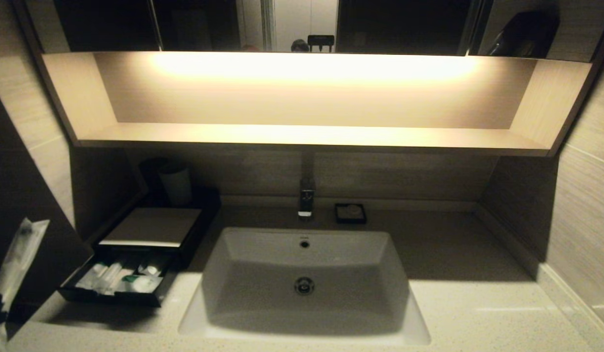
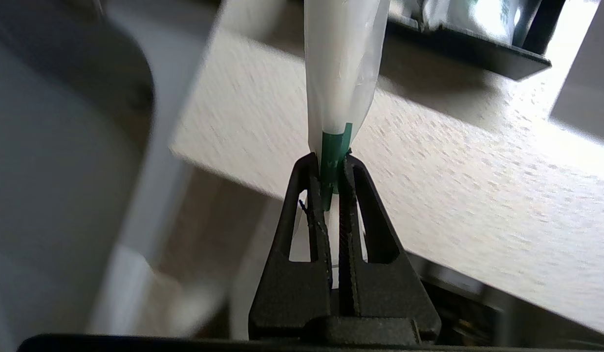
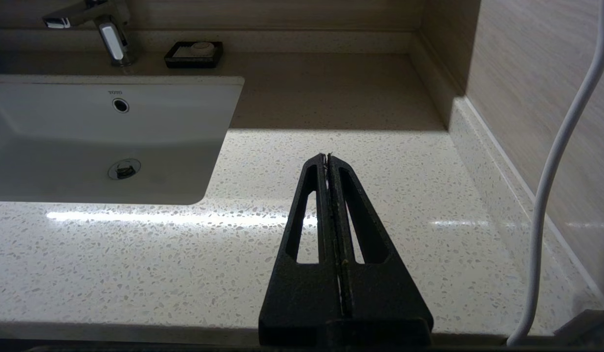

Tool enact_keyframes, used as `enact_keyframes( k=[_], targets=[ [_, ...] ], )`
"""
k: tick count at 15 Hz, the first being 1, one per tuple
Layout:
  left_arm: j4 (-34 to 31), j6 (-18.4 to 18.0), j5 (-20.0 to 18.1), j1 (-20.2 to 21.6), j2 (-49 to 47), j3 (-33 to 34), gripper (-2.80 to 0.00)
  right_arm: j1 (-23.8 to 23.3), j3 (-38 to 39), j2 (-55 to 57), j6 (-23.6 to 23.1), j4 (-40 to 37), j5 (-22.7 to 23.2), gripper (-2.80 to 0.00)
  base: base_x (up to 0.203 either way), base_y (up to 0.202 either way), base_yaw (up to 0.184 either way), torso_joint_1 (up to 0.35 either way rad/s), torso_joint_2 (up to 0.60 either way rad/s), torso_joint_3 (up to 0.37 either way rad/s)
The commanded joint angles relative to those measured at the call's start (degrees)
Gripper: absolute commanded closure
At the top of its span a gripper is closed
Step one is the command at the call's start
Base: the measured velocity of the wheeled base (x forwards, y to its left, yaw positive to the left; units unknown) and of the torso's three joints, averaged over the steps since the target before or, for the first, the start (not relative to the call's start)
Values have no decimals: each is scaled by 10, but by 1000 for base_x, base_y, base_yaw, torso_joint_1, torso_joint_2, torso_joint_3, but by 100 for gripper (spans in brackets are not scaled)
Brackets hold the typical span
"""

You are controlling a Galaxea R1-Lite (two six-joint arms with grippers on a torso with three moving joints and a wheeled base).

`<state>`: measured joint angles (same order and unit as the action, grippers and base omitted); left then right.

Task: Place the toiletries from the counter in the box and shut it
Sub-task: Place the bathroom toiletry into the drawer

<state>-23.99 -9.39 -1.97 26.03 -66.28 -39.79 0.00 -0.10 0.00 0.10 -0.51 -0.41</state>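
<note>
Left gripper (image 2: 331,183) pinches a slim packet (image 2: 341,73) by its green end, short of the box (image 1: 150,227); the flexible wrap may slip or snag the drawer (image 1: 116,293) rim. Right gripper (image 3: 328,157) rests closed, empty.

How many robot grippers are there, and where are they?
2. The left gripper hangs beside the counter, jaws shut on a packet. The right gripper hovers over the counter right of the sink, shut and empty.

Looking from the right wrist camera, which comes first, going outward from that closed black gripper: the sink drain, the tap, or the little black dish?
From the right gripper, hanging above the counter:
1. Sink drain, in the basin beside it.
2. Little black dish, at the back wall.
3. Tap, behind the basin, just past the dish.
</note>
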Motion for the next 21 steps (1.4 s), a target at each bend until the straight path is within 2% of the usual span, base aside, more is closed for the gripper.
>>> enact_keyframes(
  k=[1,3,4,8,11,13,16,21],
  targets=[
    [-21,57,48,-88,7,7,0,0,0,0,0,0,0,0,0,0,0,0,0,0],
    [-29,99,89,-159,6,15,0,0,0,0,0,0,0,0,0,0,0,0,0,0],
    [-31,111,100,-176,-4,17,0,0,0,0,0,0,0,0,0,0,0,0,0,0],
    [-30,110,107,-175,-67,8,0,0,0,0,0,0,0,0,0,0,0,0,0,0],
    [-54,61,112,-158,-123,-54,0,0,0,0,0,0,0,0,0,0,0,0,0,0],
    [-110,30,113,-149,-154,-112,0,0,0,0,0,0,0,0,0,0,0,0,0,0],
    [-227,12,118,-135,-209,-229,0,0,0,0,0,0,0,0,0,0,0,0,0,0],
    [-412,-12,179,-124,-305,-377,0,0,0,0,0,0,0,0,0,0,0,0,0,0]
  ],
)
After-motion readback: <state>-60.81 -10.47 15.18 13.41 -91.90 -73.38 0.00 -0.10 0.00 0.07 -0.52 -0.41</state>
